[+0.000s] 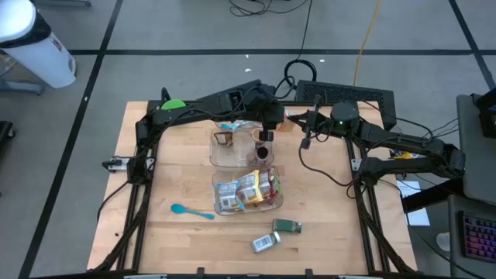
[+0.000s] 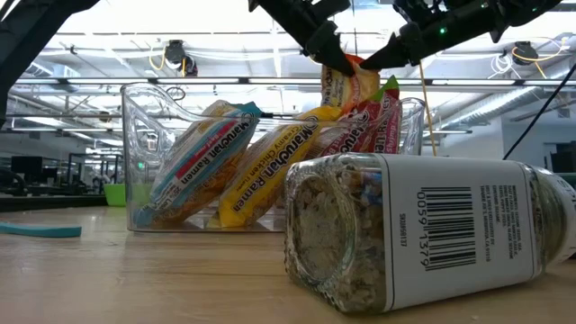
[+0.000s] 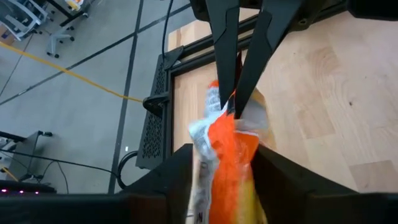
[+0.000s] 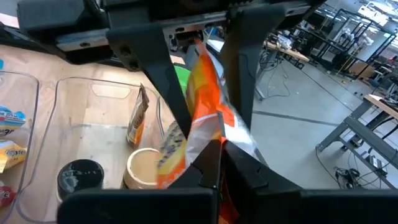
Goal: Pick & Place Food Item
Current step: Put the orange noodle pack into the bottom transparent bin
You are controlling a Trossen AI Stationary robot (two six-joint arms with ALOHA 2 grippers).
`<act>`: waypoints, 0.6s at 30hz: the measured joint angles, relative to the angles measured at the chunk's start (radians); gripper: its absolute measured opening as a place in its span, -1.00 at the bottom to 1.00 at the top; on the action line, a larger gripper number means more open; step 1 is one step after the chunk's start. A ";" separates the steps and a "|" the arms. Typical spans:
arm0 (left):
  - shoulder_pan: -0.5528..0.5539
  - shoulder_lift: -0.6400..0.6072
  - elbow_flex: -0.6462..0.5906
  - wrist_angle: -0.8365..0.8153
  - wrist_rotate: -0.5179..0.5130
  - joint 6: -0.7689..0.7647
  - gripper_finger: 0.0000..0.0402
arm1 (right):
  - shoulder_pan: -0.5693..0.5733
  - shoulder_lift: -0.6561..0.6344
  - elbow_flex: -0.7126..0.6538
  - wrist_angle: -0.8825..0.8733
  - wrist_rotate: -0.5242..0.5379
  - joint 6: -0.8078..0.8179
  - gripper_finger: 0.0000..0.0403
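Note:
An orange-and-white snack packet (image 2: 355,90) hangs in the air between my two grippers, above the table's far middle. It also shows in the high view (image 1: 293,118). My left gripper (image 1: 284,118) reaches in from the left and is partly open around one end of it. My right gripper (image 1: 302,124) comes from the right and is shut on the other end. Just below stands a clear container (image 1: 225,155) with cups and a snack bag. A second clear container (image 1: 219,203) nearer the front holds ramen packs. My left gripper (image 3: 224,180) has the packet's near end (image 3: 227,162) between its two fingers, which come from the table's left. The packet is clear of the table. My right gripper (image 4: 214,165) pinches the packet's crimped end (image 4: 217,134) between its two fingertips (image 3: 225,74), coming from the right; the packet stretches between both grippers.
A jar (image 1: 265,242) lies on its side near the front edge, large in the low view (image 2: 423,234). A small green-lidded container (image 1: 287,226) lies beside it. A blue spoon (image 1: 190,211) lies front left. A green bowl (image 1: 172,103) sits far left.

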 joint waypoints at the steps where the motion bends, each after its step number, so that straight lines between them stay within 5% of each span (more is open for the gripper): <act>1: 0.000 0.000 0.000 0.000 0.000 0.000 -0.15 | 0.000 0.000 -0.001 -0.001 0.000 0.000 -1.00; 10: -0.005 -0.001 0.001 0.006 0.002 0.012 0.14 | 0.000 0.000 -0.001 0.001 0.000 0.001 -1.00; 18: -0.005 -0.001 0.001 0.003 0.002 0.029 0.03 | 0.000 0.000 -0.001 0.006 0.001 -0.003 -1.00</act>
